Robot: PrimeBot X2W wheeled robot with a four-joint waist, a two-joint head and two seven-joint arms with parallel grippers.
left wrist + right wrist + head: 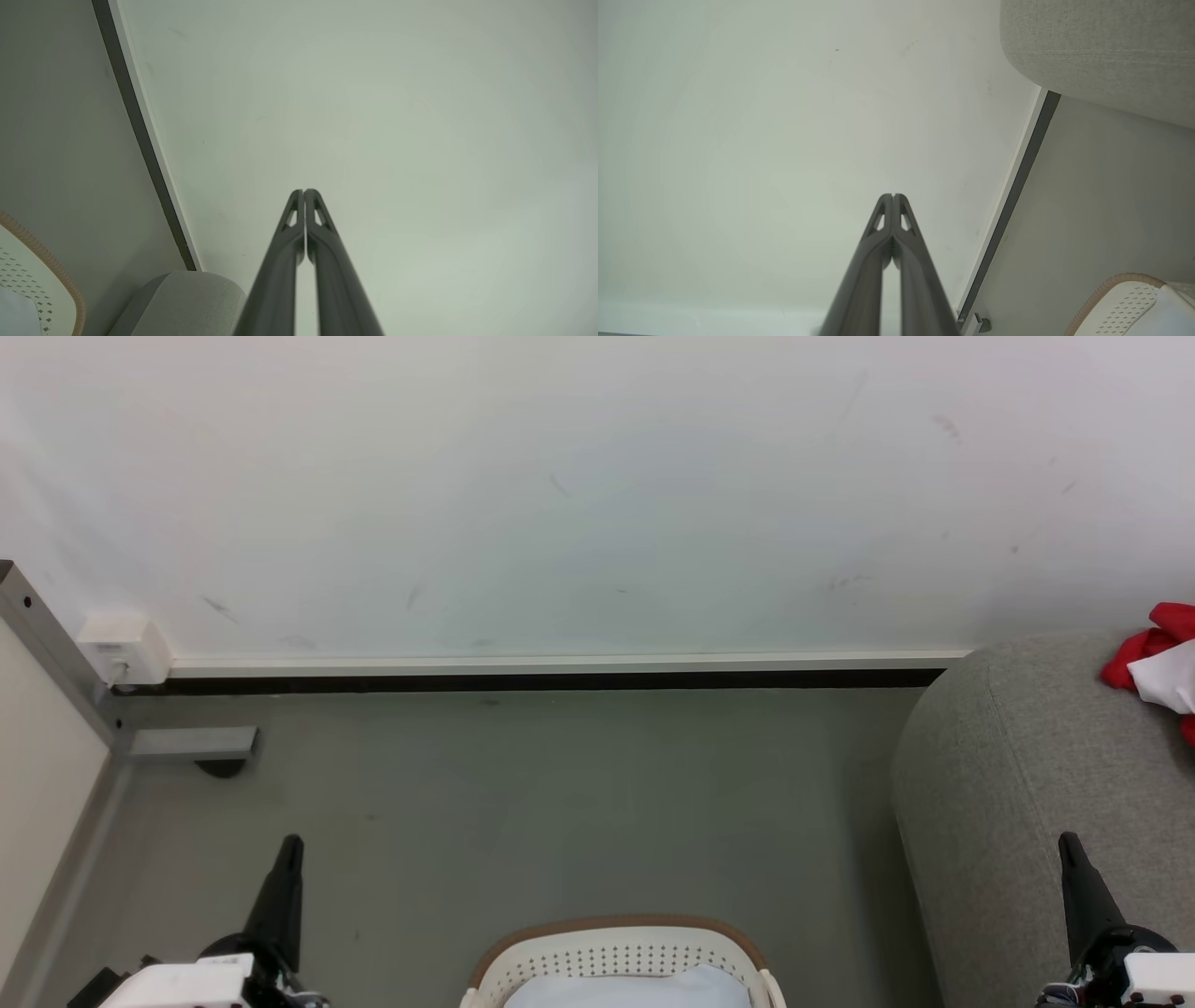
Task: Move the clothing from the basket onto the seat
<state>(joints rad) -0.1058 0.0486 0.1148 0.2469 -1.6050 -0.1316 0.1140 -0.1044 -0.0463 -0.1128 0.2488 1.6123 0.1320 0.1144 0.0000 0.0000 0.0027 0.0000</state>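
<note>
Status: red sports jersey with white trim (1131, 661) lies bunched on the large grey fabric-upholstered seat (1008, 784) at the head view's right edge, partly cut off by the frame. So it is not in the oval white perforated plastic basket with the brown woven-look rim (611, 926). The basket sits on the grey floor (560, 803) at bottom centre, near the seat's rounded end. What shows inside it is a pale bluish-white cloth (635, 991), not the task's item (the basket's lower part is out of frame, so anything else in there can't be told). Judgement on handling: the jersey is thin knit, light, fully limp, somewhat slippery and not fragile. It will drape and trail, with no stiffness to push against. The best hold is a pinch on a raised fold of the bunch, deep enough to catch more than one layer; a pinch at a bare hem would likely slide out. Grippers: left gripper (304, 191) and right gripper (893, 196) each have both long dark fingers pressed together, tips touching, nothing between them. Both point at the pale wall (560, 476), well apart from jersey and basket. From this layout the transfer looks done.
</note>
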